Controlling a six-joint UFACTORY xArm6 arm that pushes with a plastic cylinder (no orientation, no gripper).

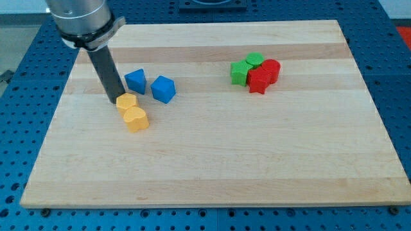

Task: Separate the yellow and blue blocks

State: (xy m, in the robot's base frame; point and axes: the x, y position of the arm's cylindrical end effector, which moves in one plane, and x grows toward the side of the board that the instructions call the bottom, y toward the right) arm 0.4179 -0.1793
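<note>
Camera view, wooden board [257,160], blue pegboard [19,128]

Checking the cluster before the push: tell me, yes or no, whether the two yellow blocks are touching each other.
Yes. The upper yellow block and the lower yellow block sit pressed together with no gap, with my tip right against the upper one's left side.

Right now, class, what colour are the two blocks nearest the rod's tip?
Yellow and, clearest in the camera view.

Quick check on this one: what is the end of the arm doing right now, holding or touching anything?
My tip: no gripper, so it holds nothing; it stands at the upper yellow block, on its left edge in the view, seemingly touching, left of the blue blocks.
</note>
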